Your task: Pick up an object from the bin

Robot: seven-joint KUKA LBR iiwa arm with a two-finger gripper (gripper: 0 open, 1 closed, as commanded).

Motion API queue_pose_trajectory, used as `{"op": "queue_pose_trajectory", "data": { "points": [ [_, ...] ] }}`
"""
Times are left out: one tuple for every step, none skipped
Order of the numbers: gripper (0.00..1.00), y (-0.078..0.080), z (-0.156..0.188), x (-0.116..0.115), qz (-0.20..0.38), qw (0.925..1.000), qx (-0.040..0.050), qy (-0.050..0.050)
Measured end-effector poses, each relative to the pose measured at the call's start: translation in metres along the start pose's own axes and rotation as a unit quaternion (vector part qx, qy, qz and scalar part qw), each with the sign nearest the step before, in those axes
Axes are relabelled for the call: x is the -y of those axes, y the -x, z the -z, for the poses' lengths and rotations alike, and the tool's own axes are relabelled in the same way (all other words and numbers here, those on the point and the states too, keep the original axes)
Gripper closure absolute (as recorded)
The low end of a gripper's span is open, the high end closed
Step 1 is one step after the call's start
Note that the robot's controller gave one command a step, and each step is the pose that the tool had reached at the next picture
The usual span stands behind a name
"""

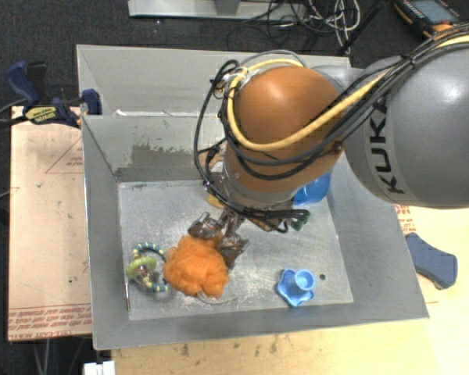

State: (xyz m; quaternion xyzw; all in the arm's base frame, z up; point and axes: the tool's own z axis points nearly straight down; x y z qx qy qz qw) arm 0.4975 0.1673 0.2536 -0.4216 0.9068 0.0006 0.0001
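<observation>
The gripper [220, 239] hangs low in the bin [242, 319], near the middle of its floor; its fingers [205, 228] are spread, with the upper right part of a fuzzy orange ball between them; the tips are at the upper edge of the ball [195, 269], which lies just beside and toward the near wall; beyond the ball, farther left of the gripper, lies a beaded ring [145, 268]; a small blue cup [297, 286] sits apart to the gripper's right, near the front; a blue piece [313, 188] shows behind the wrist.
</observation>
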Motion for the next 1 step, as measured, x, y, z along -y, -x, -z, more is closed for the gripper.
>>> {"op": "queue_pose_trajectory", "data": {
  "points": [
    [1.0, 0.0113, 0.0591, -0.0027, 0.04, 0.9992, 0.0019, -0.001]
  ]
}}
